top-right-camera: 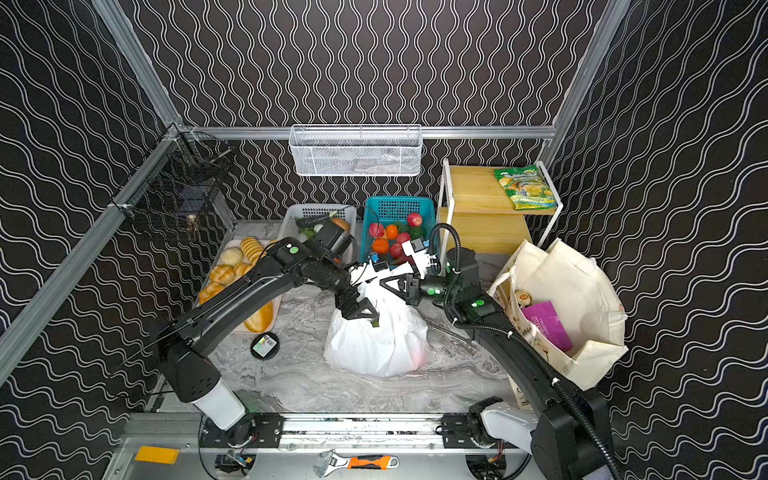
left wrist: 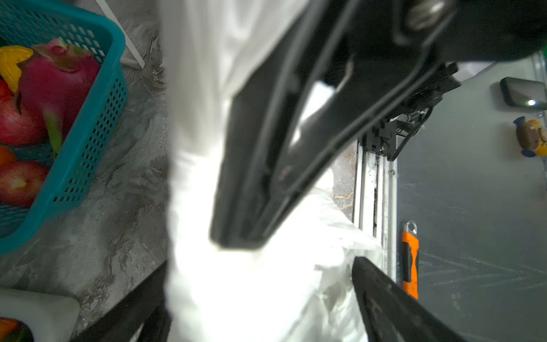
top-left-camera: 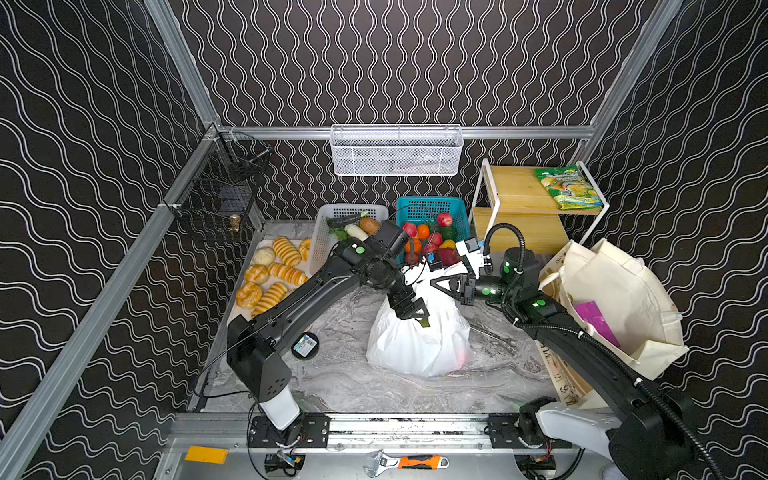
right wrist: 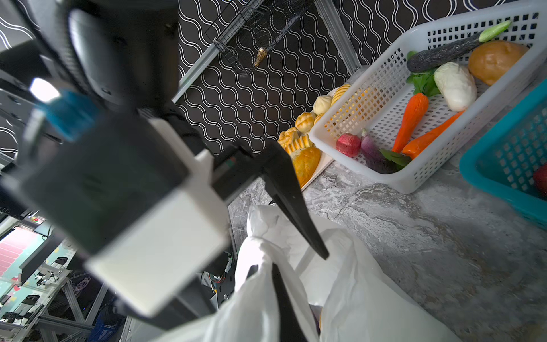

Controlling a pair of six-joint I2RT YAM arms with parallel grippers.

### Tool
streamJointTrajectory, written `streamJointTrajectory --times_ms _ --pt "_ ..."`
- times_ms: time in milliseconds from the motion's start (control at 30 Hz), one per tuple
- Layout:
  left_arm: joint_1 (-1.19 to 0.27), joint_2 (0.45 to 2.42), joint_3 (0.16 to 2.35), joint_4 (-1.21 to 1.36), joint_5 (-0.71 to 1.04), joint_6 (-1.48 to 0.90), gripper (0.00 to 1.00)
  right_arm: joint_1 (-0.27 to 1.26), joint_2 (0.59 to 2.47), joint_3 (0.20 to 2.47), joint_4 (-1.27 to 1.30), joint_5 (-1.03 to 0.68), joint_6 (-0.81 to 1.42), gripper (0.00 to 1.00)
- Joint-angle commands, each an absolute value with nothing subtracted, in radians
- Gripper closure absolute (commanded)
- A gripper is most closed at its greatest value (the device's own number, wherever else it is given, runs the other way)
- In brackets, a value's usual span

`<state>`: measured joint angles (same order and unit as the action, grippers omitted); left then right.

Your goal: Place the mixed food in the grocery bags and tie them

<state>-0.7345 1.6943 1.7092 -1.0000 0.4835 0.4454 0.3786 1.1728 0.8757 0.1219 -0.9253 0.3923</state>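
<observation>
Wrench (top-left-camera: 405,462) on ledge (top-left-camera: 245,465) | white bag (top-left-camera: 415,345) on marble tabletop (top-left-camera: 353,390) | wavy-lined walls (top-left-camera: 395,62)

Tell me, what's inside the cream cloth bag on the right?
A purple packet shows through the open mouth of the cream bag. Anything deeper is hidden by the cloth walls.

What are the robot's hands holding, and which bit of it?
The right hand pinches the white plastic bag by the bunched plastic at its top. The left hand is open beside it, holding nothing.
</observation>
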Motion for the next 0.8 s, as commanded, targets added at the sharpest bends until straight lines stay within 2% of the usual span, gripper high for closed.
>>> streamJointTrajectory --times_ms 0,300,400,533,767 --pt "-0.745 1.701 1.713 -1.022 0.413 0.478 0.1 0.38 1.169 0.886 0.132 -0.928 0.387 0.9" --pt "-0.747 1.681 1.727 -1.055 0.475 0.502 0.21 0.38 1.166 0.887 0.129 -0.937 0.385 0.9" --pt "-0.747 1.672 1.73 -1.071 0.474 0.506 0.21 0.381 1.166 0.885 0.13 -0.936 0.384 0.9" --pt "-0.746 1.652 1.727 -1.071 0.47 0.503 0.15 0.38 1.168 0.879 0.133 -0.938 0.386 0.9" --pt "-0.746 1.649 1.723 -1.063 0.431 0.496 0.18 0.38 1.168 0.876 0.138 -0.943 0.39 0.9"
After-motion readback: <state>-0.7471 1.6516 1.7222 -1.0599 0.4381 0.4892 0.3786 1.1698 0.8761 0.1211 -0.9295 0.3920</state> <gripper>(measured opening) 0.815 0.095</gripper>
